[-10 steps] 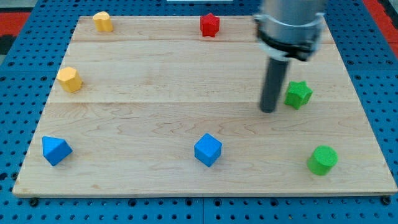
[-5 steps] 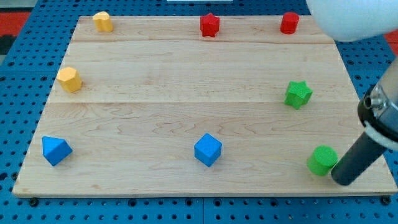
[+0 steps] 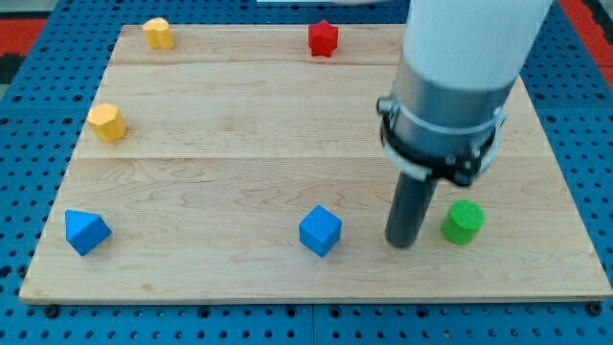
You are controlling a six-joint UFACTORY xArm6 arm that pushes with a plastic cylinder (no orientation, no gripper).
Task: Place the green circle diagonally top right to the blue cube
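My tip (image 3: 402,242), a bare rod without jaws, stands between the blue cube (image 3: 320,231) and the green circle (image 3: 464,222) near the wooden tabletop's (image 3: 239,144) bottom edge; circle behind the green block and nudge it gently up-left.

No legible text or markings

Tip (image 3: 401,242) on board (image 3: 239,125), between blue cube (image 3: 320,231) at view's left and green circle (image 3: 464,222) at view's right, nearer circle. Blue block (image 3: 85,231) bottom left. Two yellow blocks (image 3: 107,123) (image 3: 158,33) left, up. Red star (image 3: 324,38) top centre.
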